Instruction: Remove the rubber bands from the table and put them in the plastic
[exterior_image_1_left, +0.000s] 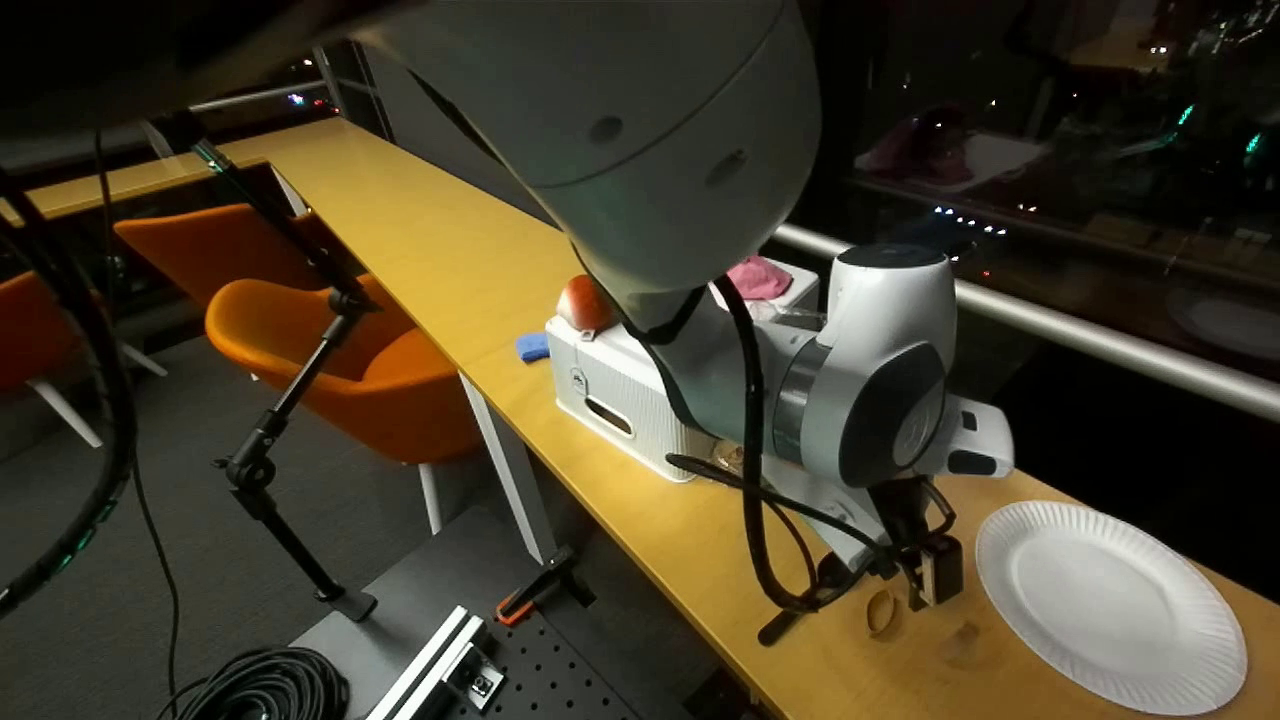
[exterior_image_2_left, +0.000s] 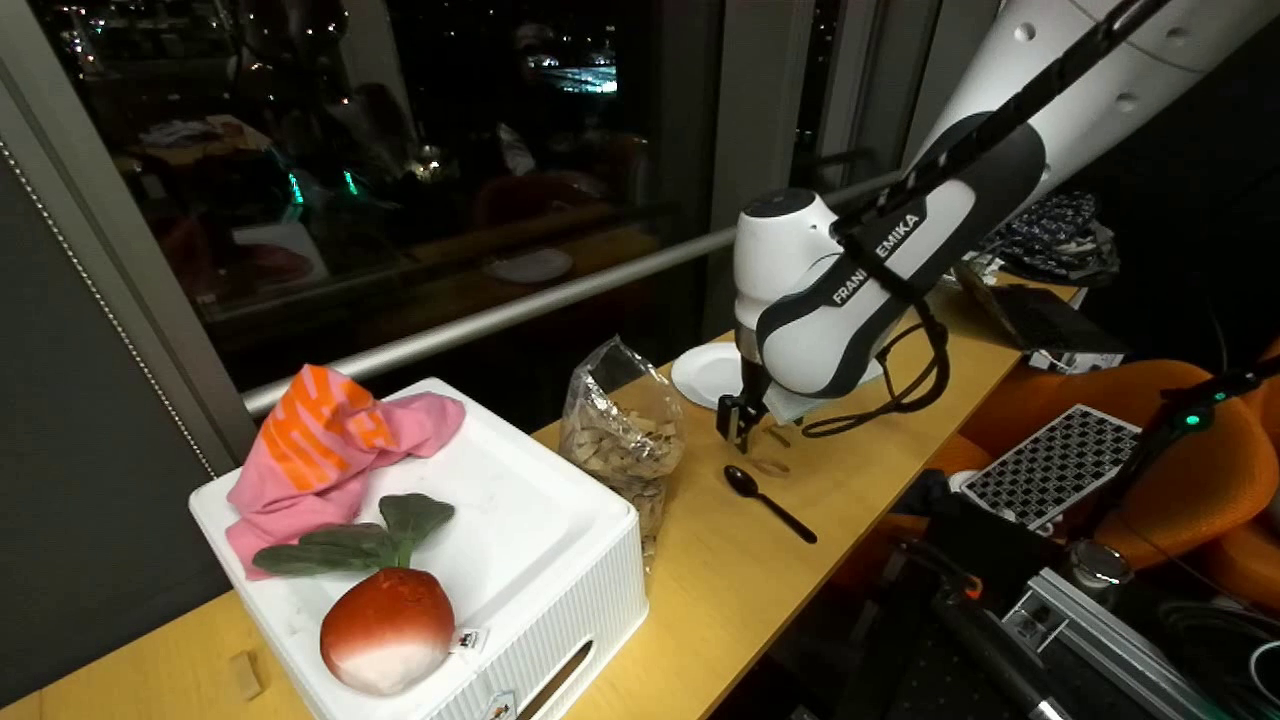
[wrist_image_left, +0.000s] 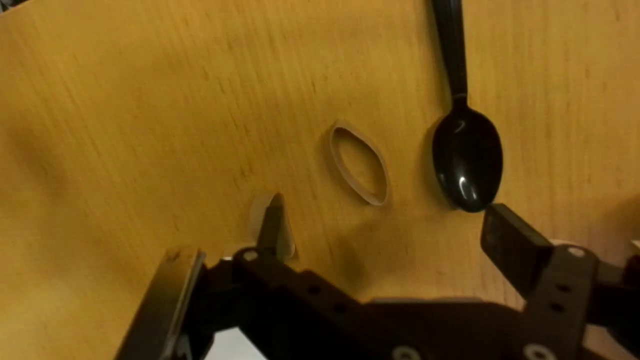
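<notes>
Two tan rubber bands lie on the yellowish wooden table (wrist_image_left: 125, 100). In the wrist view a rubber band (wrist_image_left: 353, 183) forms an oval loop just beyond the fingertips, left of the black spoon. Partly hidden behind my left-hand finger is the second rubber band (wrist_image_left: 288, 240). My gripper (wrist_image_left: 387, 230) is open above the table, nothing between its fingers; the right-hand fingertip overlaps the spoon's tip in view, contact unclear. The plastic, a clear bag (exterior_image_2_left: 625, 450) with a tan-brown tangle inside, stands upright beside the white box. An exterior view puts my gripper (exterior_image_2_left: 737, 430) near both bands.
The black spoon (wrist_image_left: 467, 160) lies close to the bands. A white plate (exterior_image_1_left: 1100, 600) sits near the gripper. The white box (exterior_image_2_left: 520, 530) bears a pink cloth (exterior_image_2_left: 310, 460) and a red-white plush vegetable (exterior_image_2_left: 388, 620). A metal rail (exterior_image_1_left: 1120, 350) runs along the window side.
</notes>
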